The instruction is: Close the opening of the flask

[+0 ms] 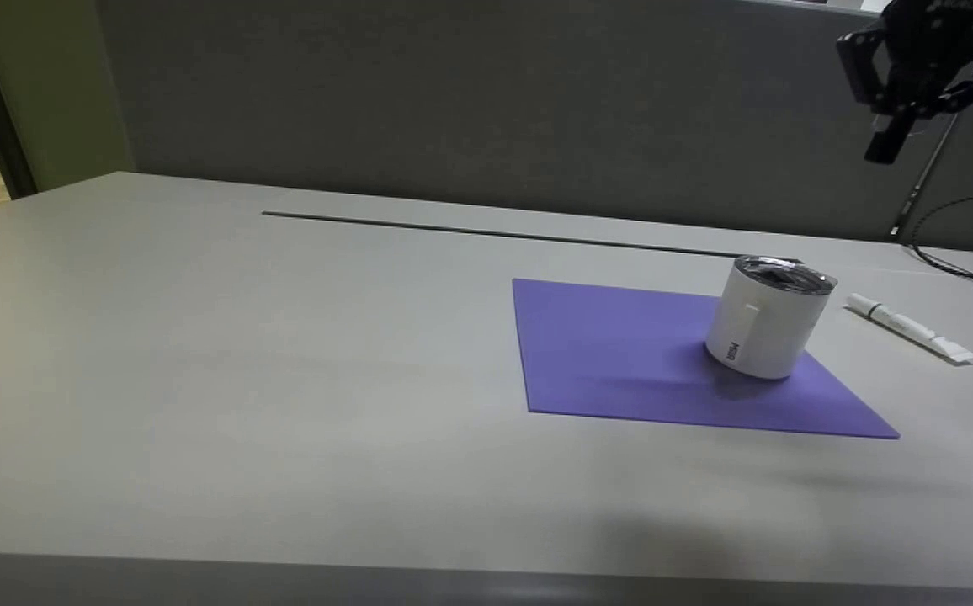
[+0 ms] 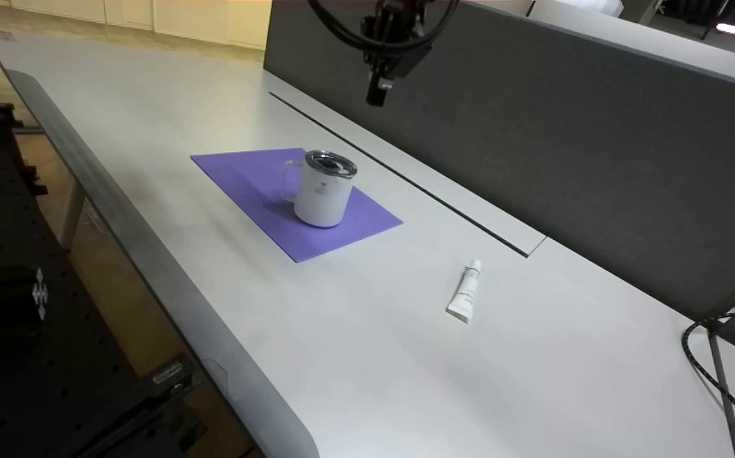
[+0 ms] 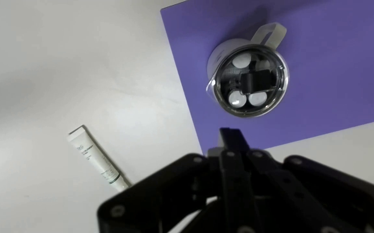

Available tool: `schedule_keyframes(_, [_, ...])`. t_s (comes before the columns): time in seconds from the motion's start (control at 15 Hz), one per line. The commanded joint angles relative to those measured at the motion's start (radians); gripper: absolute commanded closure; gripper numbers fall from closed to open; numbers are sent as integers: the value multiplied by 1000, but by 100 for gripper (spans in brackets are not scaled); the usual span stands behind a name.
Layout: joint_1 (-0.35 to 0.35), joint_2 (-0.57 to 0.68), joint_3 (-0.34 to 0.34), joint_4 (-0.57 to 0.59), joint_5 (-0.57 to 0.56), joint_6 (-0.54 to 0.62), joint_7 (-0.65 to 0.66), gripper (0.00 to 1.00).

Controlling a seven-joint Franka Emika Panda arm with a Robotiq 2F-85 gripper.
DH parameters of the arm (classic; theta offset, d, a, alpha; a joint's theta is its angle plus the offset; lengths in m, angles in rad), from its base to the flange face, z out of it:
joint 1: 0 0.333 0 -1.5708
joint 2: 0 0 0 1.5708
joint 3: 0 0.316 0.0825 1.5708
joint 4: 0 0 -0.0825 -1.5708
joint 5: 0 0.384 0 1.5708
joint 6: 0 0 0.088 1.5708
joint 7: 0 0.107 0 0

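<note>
White and smooth, the surface (image 1: pixel 284 337) spreads wide in both exterior views, backed by a dark grey partition (image 1: pixel 453 101) that stands along one long edge. Close in front of the partition a thin dark line (image 1: pixel 453 230) runs lengthwise across the surface. Flat and purple, a mat (image 1: pixel 604 337) lies farther from the partition than the line. By the partition's foot a dark cable (image 2: pixel 685 343) curves, well apart from the mat. High over the surface hangs the black pincer (image 1: pixel 890 139), apart from everything below, its fingers (image 2: pixel 376 94) together and their tips pointing down. Squat and white, the flask (image 1: pixel 777 337) stands upright on the mat, near one edge. Off the mat, a white tube (image 2: pixel 467 294) with a dark band lies flat on the surface. At the top of the flask the round opening (image 2: pixel 331 164), rimmed in silvery grey, faces up, and a clear lid (image 3: pixel 229 76) sits across it. From the flask's side a pale handle (image 3: pixel 277 37) juts out over the mat. Amid the lid is a black block (image 3: pixel 256 81); whether it covers a hole cannot be told. Small pale discs (image 3: pixel 237 98) show around the block, on the lid or beneath it, I cannot tell which. Smallest is the lettering (image 1: pixel 733 351), low on the flask's side.
</note>
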Motion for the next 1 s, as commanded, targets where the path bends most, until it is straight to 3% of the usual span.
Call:
schedule_keyframes(0.0, [26, 36, 14, -34, 22, 71, -21, 100])
schedule_keyframes(0.93, [55, 199, 22, -96, -18, 332, -14, 100])
